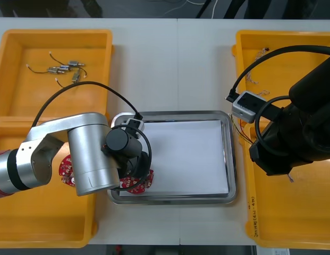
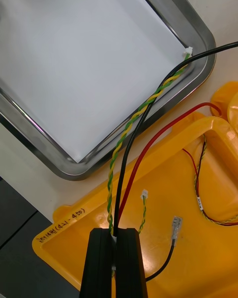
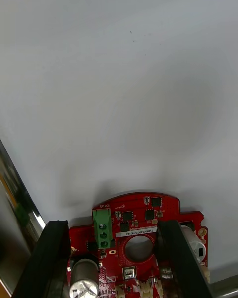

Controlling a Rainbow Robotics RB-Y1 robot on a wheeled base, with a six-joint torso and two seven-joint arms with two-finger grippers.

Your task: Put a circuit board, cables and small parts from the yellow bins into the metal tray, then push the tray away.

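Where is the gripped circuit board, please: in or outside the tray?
Inside: left gripper holds circuit board over the tray's white floor.

Red circuit board (image 3: 136, 218) lies flat in the white-lined metal tray (image 1: 232, 159), under the left gripper (image 3: 111, 227); cables (image 2: 119, 149) pinched in the right gripper (image 2: 118, 233).

board (image 1: 136, 184) in tray (image 1: 232, 159) between bins (image 1: 26, 101)

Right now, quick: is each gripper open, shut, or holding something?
Left gripper: closed on the red circuit board.
Right gripper: closed on a bunch of cables.
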